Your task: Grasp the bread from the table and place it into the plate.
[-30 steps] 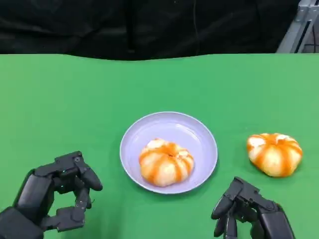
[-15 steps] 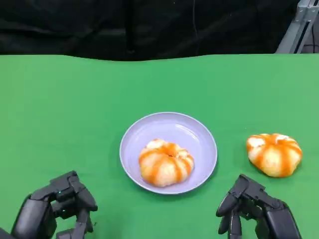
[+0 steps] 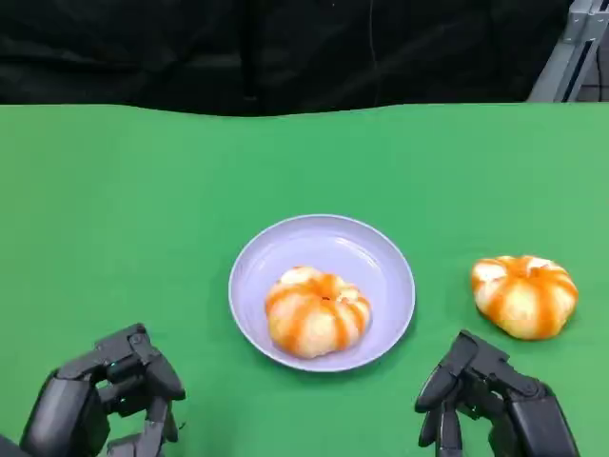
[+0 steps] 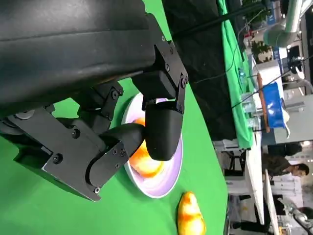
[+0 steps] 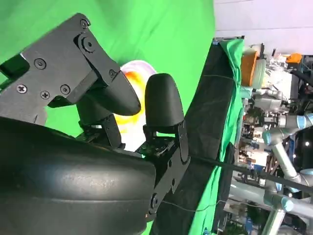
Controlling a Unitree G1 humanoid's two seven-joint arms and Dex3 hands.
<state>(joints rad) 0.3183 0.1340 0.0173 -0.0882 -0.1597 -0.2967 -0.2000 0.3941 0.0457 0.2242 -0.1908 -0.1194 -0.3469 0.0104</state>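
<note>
you have one bun (image 3: 316, 311) already in the plate (image 3: 362, 249), sitting slightly toward its near side, and a second bun (image 3: 524, 295) lying on the green table (image 3: 143, 190) well to the plate's right, apart from its rim. that loose one is the piece in play, so by my reading you are at the reach step, with nothing grasped yet. your right hand (image 3: 485, 405) hovers at the near edge, nearer you than the bun and a little to its left, fingers partly curled and parted, holding nothing. your left hand (image 3: 109, 395) sits low at the near left, well clear of the plate, fingers loosely bent with a gap between them, also empty. the next move likely calls for the right hand to go forward and right over the bun, spread wider to span it, then close gently — it looks soft and may squash. on the carry, aim for the plate's free far-right side, so the two buns don't collide.
</note>
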